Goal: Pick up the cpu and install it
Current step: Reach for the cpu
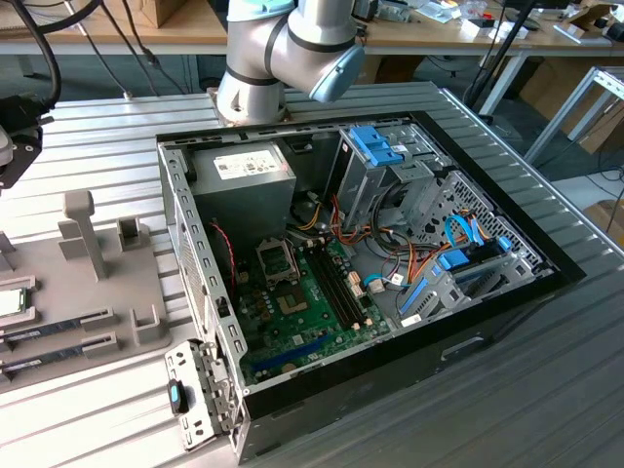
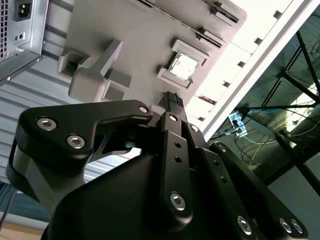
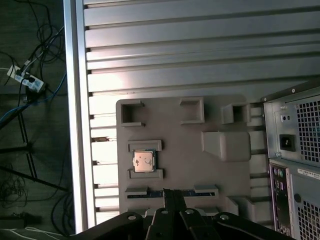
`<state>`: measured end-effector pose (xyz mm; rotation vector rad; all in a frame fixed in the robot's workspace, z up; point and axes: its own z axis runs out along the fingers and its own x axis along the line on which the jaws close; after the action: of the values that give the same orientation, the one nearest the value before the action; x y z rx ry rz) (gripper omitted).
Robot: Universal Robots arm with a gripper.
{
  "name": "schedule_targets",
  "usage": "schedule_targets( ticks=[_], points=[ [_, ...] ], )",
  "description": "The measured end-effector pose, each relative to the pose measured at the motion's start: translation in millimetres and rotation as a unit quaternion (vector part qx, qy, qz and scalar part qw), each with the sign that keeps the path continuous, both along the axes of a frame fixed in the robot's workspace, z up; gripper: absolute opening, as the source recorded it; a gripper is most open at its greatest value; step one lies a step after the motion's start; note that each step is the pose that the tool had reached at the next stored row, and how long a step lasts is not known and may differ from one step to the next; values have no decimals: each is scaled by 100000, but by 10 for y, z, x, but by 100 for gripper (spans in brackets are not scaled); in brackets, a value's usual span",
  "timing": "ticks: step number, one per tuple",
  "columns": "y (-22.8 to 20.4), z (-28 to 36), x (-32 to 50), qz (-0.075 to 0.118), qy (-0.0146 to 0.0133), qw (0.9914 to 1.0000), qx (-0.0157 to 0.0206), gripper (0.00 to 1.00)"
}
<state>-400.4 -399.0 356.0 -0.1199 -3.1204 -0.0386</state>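
The cpu (image 3: 144,162), lying flat in its walled pocket on the grey holder tray (image 3: 210,110) on the tabletop (image 3: 175,50), would be left untouched, I judge, if the fingers (image 3: 169,199) descended as they are: pressed together, holding nothing. It sits apart from them, off to one side of their line.

At the exterior view's left edge we get only a sliver of the cpu (image 1: 9,301). The same edge clips the memory sticks (image 1: 54,327) and their grey holder (image 1: 117,283). We lose the arm (image 1: 283,49) past the top edge. In the first wrist view the gripper (image 3: 173,192), cut by the bottom edge, hides part of one stick behind its jaws.
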Motion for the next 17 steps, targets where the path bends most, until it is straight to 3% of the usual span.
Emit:
schedule_targets(
  ticks=[17],
  points=[
    [0, -39, -29, -3, -4, 100000, 2, 11]
  ],
)
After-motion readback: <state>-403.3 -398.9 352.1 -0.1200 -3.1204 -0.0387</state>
